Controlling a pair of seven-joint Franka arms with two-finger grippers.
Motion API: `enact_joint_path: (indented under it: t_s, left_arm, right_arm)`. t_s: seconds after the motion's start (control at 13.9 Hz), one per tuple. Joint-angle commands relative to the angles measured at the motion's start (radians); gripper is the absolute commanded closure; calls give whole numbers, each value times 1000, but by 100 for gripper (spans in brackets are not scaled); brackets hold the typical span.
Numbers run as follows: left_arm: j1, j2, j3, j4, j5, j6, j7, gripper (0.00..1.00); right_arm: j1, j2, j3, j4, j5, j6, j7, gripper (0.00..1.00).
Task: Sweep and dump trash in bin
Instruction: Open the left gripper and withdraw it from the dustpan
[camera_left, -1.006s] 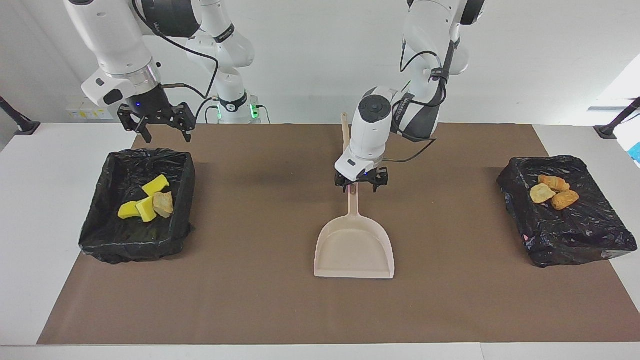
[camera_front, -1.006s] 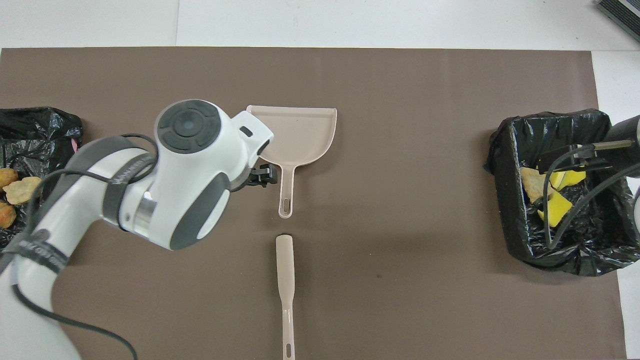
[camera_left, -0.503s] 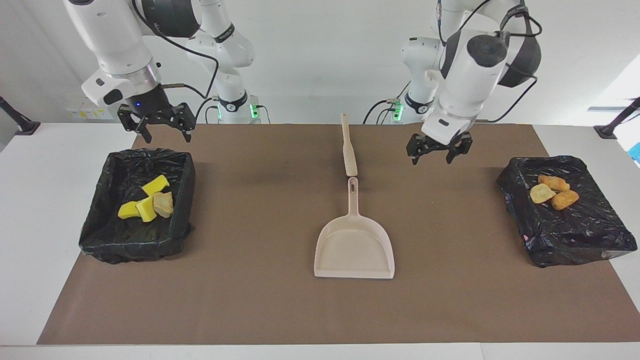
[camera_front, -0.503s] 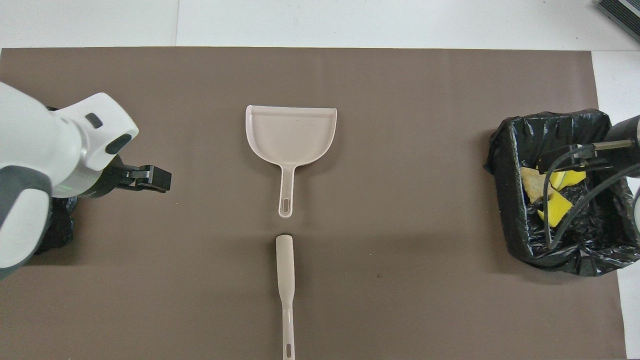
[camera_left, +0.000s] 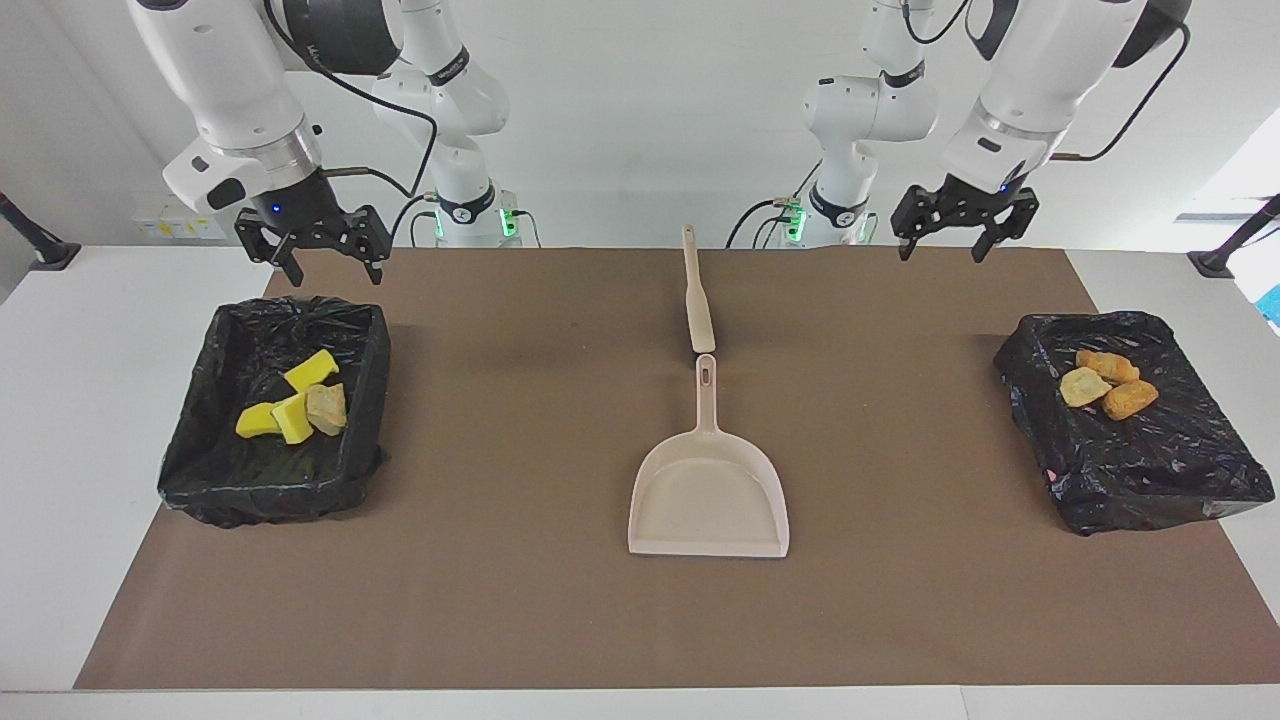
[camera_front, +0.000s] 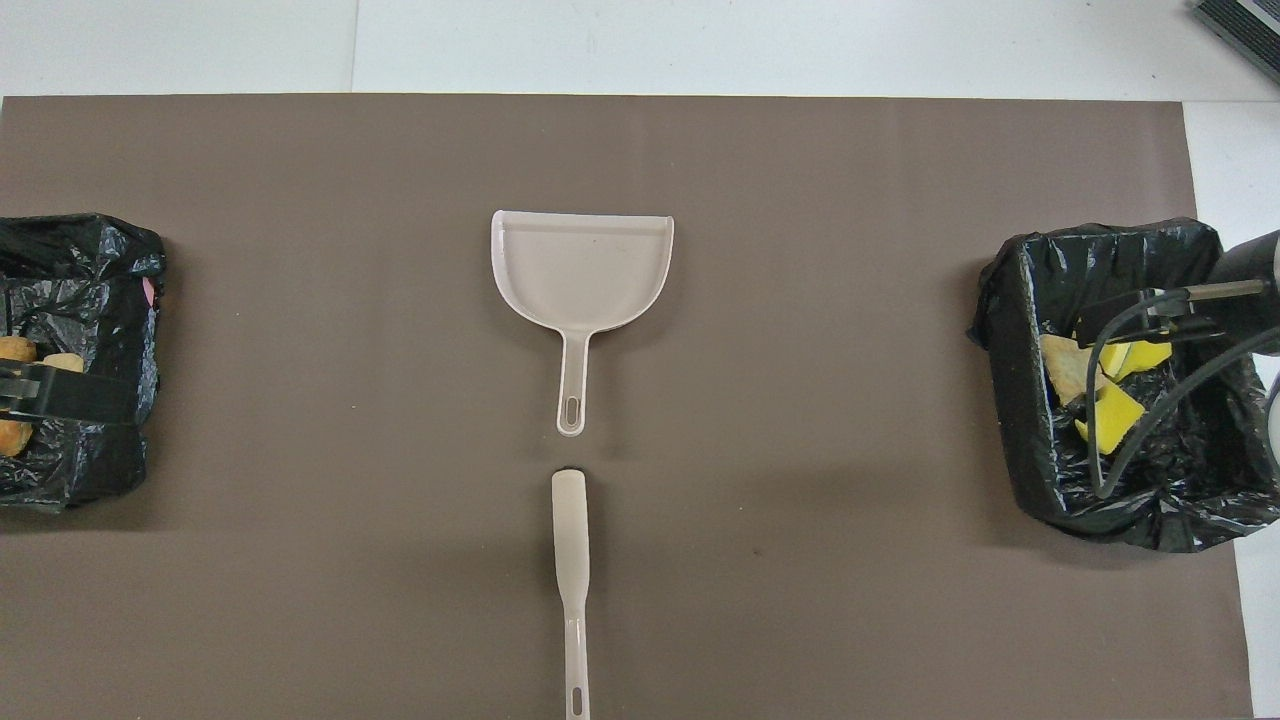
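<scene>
Beige dustpan (camera_left: 708, 495) | brush (camera_left: 696, 300) | no legible writing

Two arms (camera_left: 230, 90) are seen, built of glossy white rounded shells with dark grey-black joint sections. A brushed metal ring is fitted at each wrist. Black two-finger grippers are mounted: right gripper (camera_left: 322, 262), left gripper (camera_left: 950, 238), fingers spread on both. A small blue light is lit on the right gripper's body. Black cables are looped along both forearms. Green lights are shown at the bases (camera_left: 470, 215), ringed by black bands with white lettering, unreadable.
</scene>
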Motion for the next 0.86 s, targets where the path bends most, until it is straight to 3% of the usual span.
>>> enact_joint_path:
  t_s: [0.0,0.22,0.79]
  left_arm:
    - [33,77,-4,77,-23,-22,27,0]
    - [35,120,-6,138,-21,-34,30,0]
    - [39,84,1,114,-19,-33,63,0]
  right_arm:
    - [-15,-21,9,-18,18,-7,3,0]
    - [-16,-19,9,-18,18,-7,3,0]
    - [-15,-21,9,-18,18,-7,3,0]
